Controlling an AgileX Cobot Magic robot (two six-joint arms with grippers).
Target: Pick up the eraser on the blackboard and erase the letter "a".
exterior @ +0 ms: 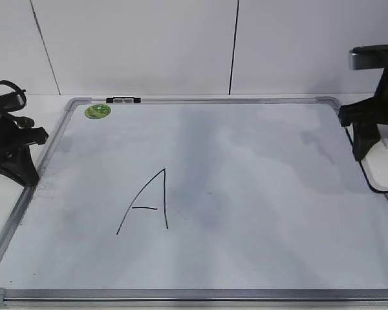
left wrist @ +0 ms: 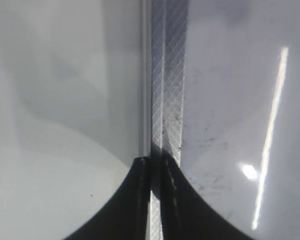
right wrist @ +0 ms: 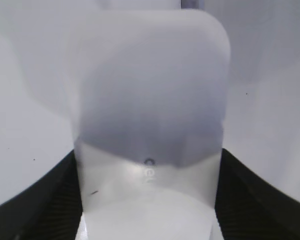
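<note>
The blackboard (exterior: 258,194) is a white board with a grey frame, lying flat. No small lowercase "a" shows on it; only a tall capital "A" (exterior: 145,203) is drawn left of the middle. The eraser (right wrist: 150,100) is a white rounded block with small grey print and sits between my right gripper's jaws (right wrist: 147,200), which are shut on its sides. In the exterior view the eraser (exterior: 385,165) is at the board's right edge under my right gripper (exterior: 365,139). My left gripper (left wrist: 156,165) is shut and empty over the board's left frame (left wrist: 167,75).
A round green sticker (exterior: 97,111) and a small black-and-grey clip (exterior: 123,100) sit at the board's top left. The left arm (exterior: 13,145) stands beside the left frame. A white wall rises behind the board.
</note>
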